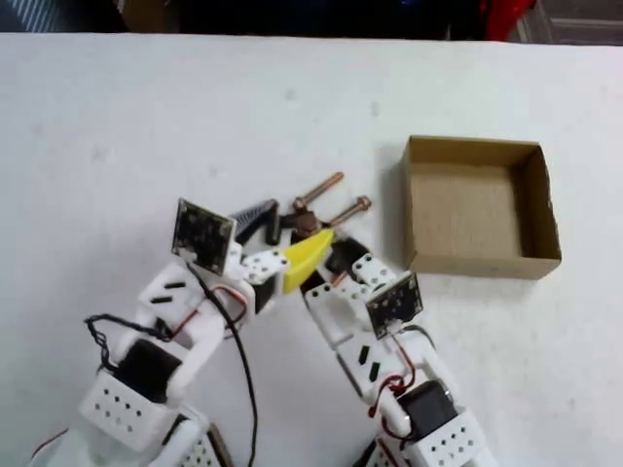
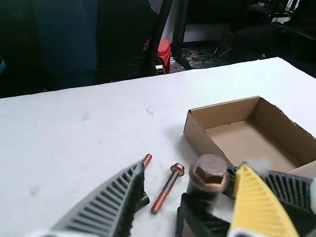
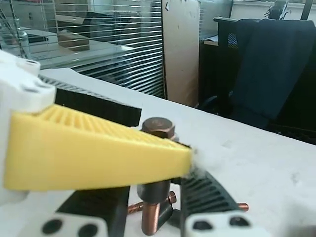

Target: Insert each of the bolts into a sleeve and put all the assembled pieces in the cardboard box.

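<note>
The right gripper's (image 1: pixel 313 243) black jaws were closed on an upright copper hex-head bolt (image 3: pixel 158 127), just under its head. The left gripper's (image 2: pixel 163 207) jaws stood apart beside it, holding nothing. Two loose copper bolts (image 2: pixel 168 187) lay on the white bench (image 1: pixel 146 117) near the brown cardboard box (image 1: pixel 477 146). The held bolt looked stiff, smooth and weighty for its size, so it could slip. The shank close under the head seemed the surest hold.

Looked out across a broad white table (image 1: pixel 146 117), faintly smudged in places, with a dim room beyond its far edge. Saw slatted blinds (image 3: pixel 113 44) with bright light behind them, a tall pale panel (image 3: pixel 180 49) just beside, and next to that a dark office chair (image 3: pixel 276 69) with a high back. Made out, past the table edge in the left wrist view, a red thing (image 2: pixel 164 49) low down and a tangle of cables (image 2: pixel 207 52) near it.
</note>
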You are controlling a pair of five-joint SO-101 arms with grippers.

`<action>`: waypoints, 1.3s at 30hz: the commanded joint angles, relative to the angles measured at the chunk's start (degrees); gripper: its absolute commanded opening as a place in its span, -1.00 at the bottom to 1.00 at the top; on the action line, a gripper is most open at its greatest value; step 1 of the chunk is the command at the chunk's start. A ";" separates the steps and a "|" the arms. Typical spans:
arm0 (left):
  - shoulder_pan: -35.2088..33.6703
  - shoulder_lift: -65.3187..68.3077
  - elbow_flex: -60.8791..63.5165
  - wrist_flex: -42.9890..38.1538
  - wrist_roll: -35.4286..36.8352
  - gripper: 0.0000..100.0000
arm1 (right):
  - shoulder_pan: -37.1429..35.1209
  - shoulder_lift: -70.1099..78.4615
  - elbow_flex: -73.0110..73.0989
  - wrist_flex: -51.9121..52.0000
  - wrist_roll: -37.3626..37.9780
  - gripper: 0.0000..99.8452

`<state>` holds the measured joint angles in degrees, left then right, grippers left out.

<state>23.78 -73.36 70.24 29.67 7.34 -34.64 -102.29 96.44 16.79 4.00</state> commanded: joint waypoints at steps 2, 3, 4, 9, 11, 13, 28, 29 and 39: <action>-0.48 -0.57 -6.86 -0.09 -0.09 -0.40 | 0.66 -0.66 0.44 -1.27 -0.26 -0.97; -0.48 -0.57 -7.30 -0.09 -0.09 -0.40 | 0.66 -0.57 0.44 -1.27 -0.26 -0.97; -0.48 -0.57 -7.65 -0.09 -0.09 -0.40 | 0.75 -0.57 0.44 -1.01 -0.26 -0.97; -0.57 -0.57 -7.91 -0.44 -0.26 -0.45 | 2.33 -0.84 0.44 1.89 -0.35 -0.97; -1.63 -0.57 -7.91 -0.44 -0.53 -0.60 | 3.03 -0.84 0.44 1.98 -0.35 -0.97; -3.74 -0.57 -7.91 -0.53 -0.53 -0.81 | 4.00 -0.84 0.44 1.98 -0.35 -0.97; -12.88 -6.02 -7.82 8.35 -0.53 -0.86 | 10.33 -0.84 -9.41 20.97 -0.35 -0.97; -13.05 -8.84 -7.82 10.11 -0.53 -0.90 | 10.59 -0.84 -10.29 21.85 -0.35 -0.97; -15.69 -28.53 -6.15 22.86 -2.37 -0.95 | 17.36 -0.40 -22.59 34.33 -0.26 -0.97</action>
<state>9.98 -99.82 65.41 49.80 6.37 -18.90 -102.37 80.97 47.74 4.00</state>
